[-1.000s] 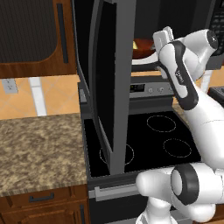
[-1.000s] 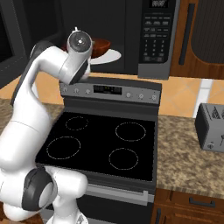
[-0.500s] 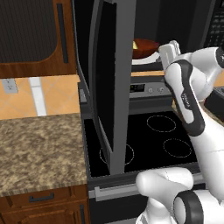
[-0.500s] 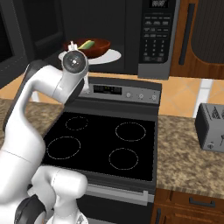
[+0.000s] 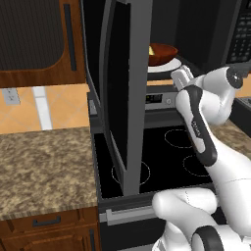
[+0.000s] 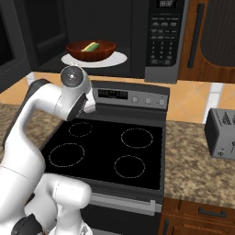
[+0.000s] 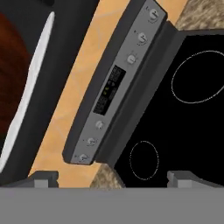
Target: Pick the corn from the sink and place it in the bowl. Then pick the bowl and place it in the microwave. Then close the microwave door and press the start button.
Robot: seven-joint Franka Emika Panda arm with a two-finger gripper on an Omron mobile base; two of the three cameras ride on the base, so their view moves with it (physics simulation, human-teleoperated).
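- The microwave door stands wide open and hides the left part of the microwave in the left base view.
- The bowl sits on a white plate inside the microwave, with the corn lying in it; the corn is small and hard to make out.
- In the hand view the bowl is cut off at the left edge.
- The claw is spread wide and holds nothing; only its tips show.
- The arm is bent, with the hand probably just below the microwave opening, above the stove and its control panel.
- The space in front of the bowl is open.
- A toaster stands on the counter, well apart.
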